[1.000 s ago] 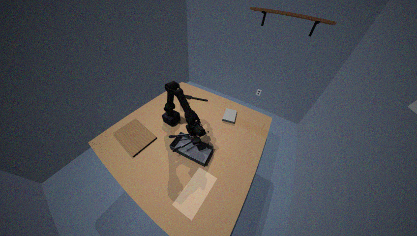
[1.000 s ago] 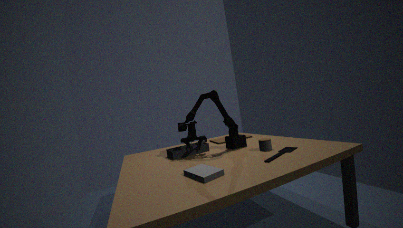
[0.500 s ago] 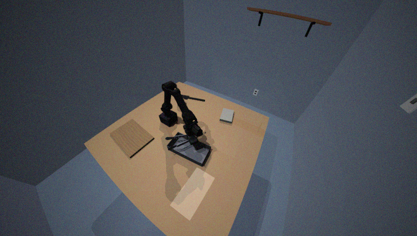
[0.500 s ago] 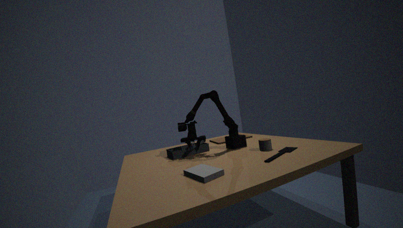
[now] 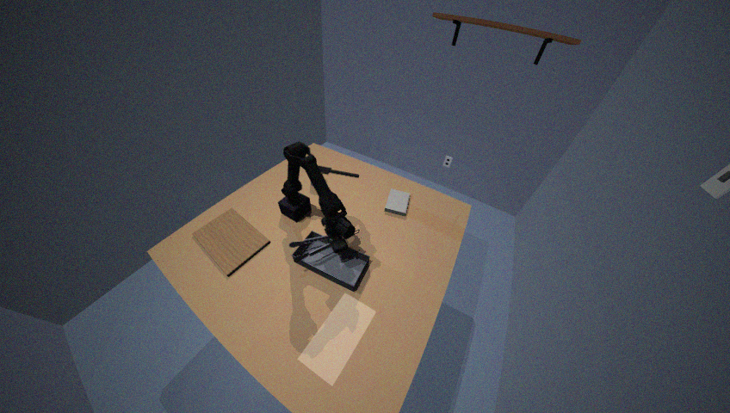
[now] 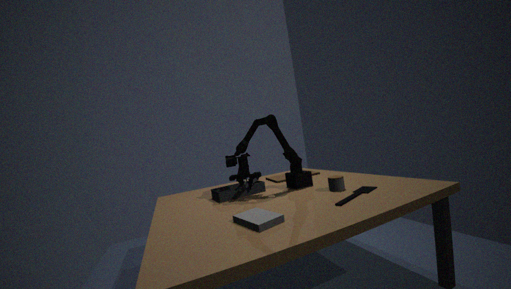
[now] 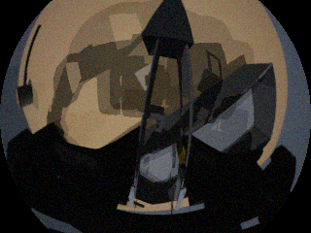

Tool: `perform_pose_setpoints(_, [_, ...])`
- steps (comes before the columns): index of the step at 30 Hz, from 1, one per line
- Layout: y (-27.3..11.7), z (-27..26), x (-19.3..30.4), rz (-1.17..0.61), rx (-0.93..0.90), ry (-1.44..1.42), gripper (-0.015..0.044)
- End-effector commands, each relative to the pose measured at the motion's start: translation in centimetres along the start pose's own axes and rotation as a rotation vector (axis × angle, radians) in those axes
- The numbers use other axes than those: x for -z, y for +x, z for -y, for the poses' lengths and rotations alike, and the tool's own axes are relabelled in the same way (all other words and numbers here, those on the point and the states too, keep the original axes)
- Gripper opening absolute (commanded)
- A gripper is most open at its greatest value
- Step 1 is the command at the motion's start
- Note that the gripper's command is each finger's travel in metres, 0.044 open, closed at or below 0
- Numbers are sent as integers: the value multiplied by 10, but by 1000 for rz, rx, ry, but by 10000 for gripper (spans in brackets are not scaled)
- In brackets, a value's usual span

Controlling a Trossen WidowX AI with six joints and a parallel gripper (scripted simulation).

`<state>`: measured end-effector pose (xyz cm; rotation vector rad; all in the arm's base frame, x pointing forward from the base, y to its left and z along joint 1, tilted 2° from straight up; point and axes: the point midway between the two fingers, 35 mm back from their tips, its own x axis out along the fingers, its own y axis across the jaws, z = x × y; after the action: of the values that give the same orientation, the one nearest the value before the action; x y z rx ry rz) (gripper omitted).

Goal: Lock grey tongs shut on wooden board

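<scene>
The grey tongs [image 5: 310, 241] [image 7: 150, 87] lie across the dark roasting tin [image 5: 327, 276] [image 6: 222, 194] [image 7: 264, 97]. In the wrist view their dark hinge block is at the top and the two arms run down, a gap between them. My gripper [image 5: 337, 245] [image 6: 246, 182] [image 7: 160, 130] is low at the tin, partly closed, with one finger at the outer side of each tong arm, shut on the tongs. Exact finger contact is dark and hard to see. The wooden board [image 5: 230, 240] [image 6: 276, 178] lies flat, apart from the tin.
A pale flat box [image 5: 397, 200] [image 6: 258, 216] lies on the table. A round can [image 6: 336, 184] and a black flat tool with a long handle [image 5: 343, 173] [image 6: 355, 197] are near the arm's base. A pale rectangle [image 5: 332, 350] shows on the table beyond the tin.
</scene>
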<state>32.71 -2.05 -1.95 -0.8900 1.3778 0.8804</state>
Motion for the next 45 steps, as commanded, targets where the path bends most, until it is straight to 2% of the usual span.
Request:
perform_pose_setpoints(1, [0, 3, 4, -10, 11, -6, 121])
perform_pose_setpoints(7, [-3, 3, 4, -10, 11, -6, -36])
perform_pose_setpoints(11, [-37, 5, 0, -12, 10, -7, -141])
perform_pose_setpoints(12, [-52, 5, -1, -13, 10, -7, -150])
perform_pose_setpoints(14, [-85, 2, -2, -15, 9, -9, -150])
perform_pose_setpoints(16, [-97, -1, -2, -16, 9, -9, -150])
perform_pose_setpoints(31, [-96, 3, 3, -13, 22, 16, -150])
perform_pose_setpoints(45, [-98, 22, 60, -18, 23, 97, -150])
